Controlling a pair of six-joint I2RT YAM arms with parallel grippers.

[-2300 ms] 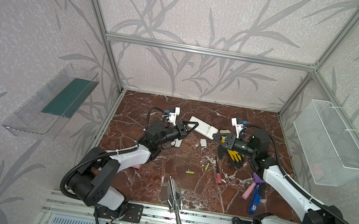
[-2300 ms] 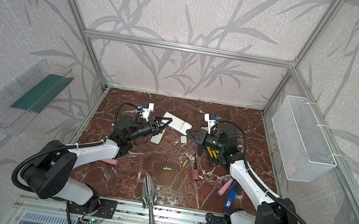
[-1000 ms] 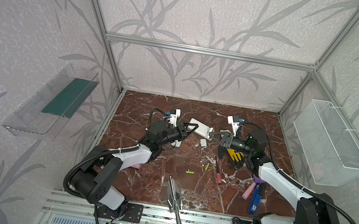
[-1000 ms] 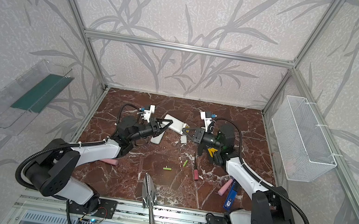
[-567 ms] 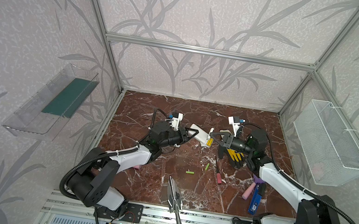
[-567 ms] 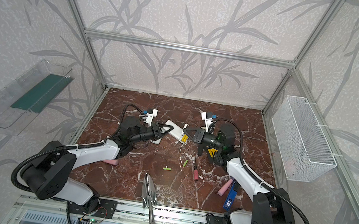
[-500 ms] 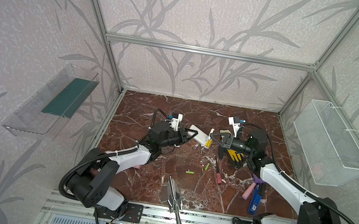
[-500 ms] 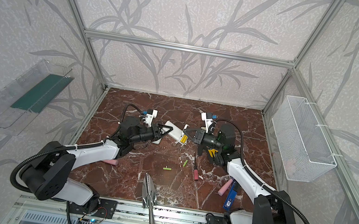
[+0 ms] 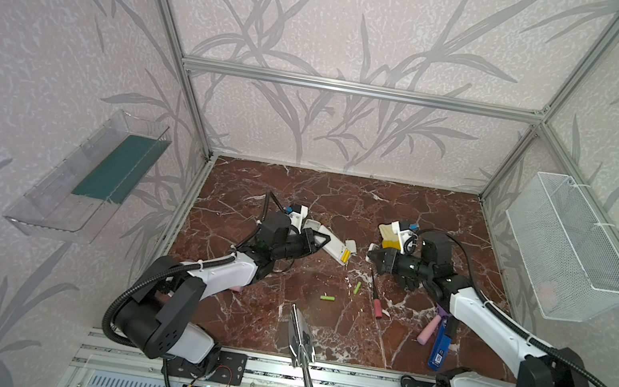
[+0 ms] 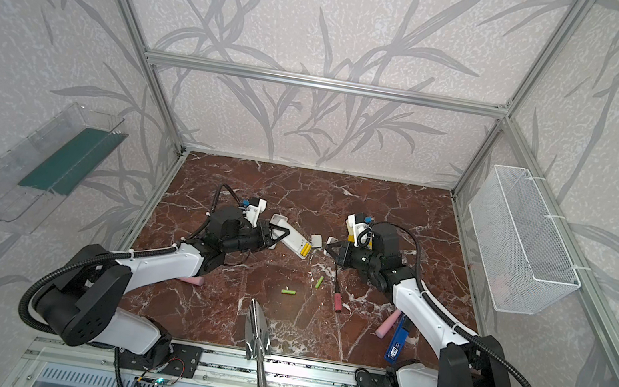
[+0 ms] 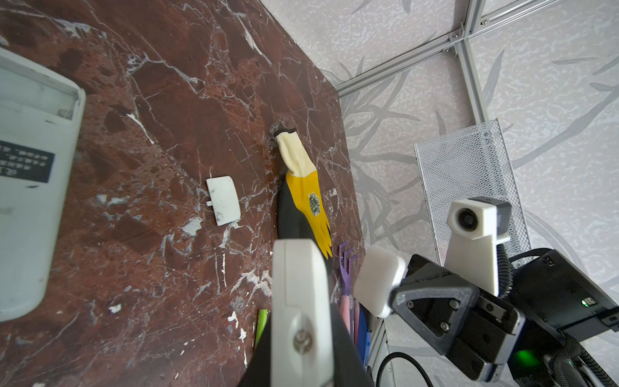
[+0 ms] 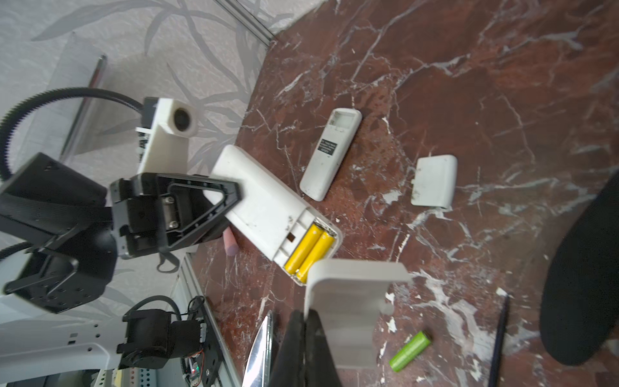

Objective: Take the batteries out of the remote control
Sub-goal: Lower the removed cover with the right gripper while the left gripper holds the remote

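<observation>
Top views first: I see the left gripper (image 9: 319,241) clamped on a white remote (image 9: 334,247), which sticks out ahead of its fingertips. Two yellow batteries (image 9: 345,255) sit in the open compartment at the remote's far end, the end away from that hand. The right gripper (image 9: 372,254) faces them from just across, pinched together on something pale that is too small for me to name in these views. One lime green battery (image 9: 357,287) lies on the marble floor (image 9: 340,203) near the right gripper, on its base side. A second lime green battery (image 9: 327,298) lies farther off, between the two arms.

Left wrist view: I look along the held remote (image 11: 298,301), edge-on between my fingers. Opposite, the right gripper pinches a small white battery cover (image 11: 378,283) at its tip. A loose cover (image 11: 223,200) and a second remote (image 11: 33,201) lie flat on the floor beyond my hand.

Right wrist view: my fingers are closed on the battery cover (image 12: 351,301). The yellow batteries (image 12: 310,251) show just past its edge, both seated side by side in the compartment. A lime green battery (image 12: 410,350) lies beside the hand.
</observation>
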